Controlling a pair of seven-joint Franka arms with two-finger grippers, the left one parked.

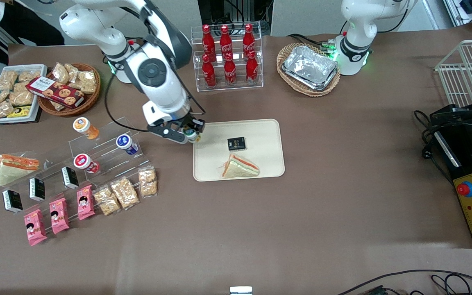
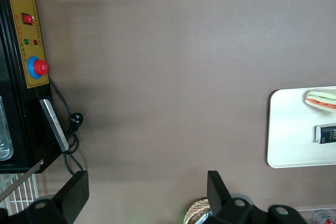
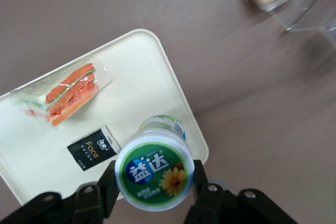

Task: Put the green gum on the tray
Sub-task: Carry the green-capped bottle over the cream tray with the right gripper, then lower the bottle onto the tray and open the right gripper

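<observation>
Green gum (image 3: 155, 170): small rigid bottle, probably light, smooth-sided and likely slippery; clamped at the lid by the gripper (image 3: 153, 188) above the tray (image 3: 173, 93) corner nearest the working arm.

table (image 1: 301, 213): brown cloth | on it: tray (image 1: 266, 127), wicker baskets (image 1: 307, 88), bottle rack (image 1: 228, 57), acrylic stand (image 1: 109, 143)

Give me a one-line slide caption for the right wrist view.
Gripper shut on the green gum above a corner of the tray, which already holds a sandwich and a small black pack.
</observation>
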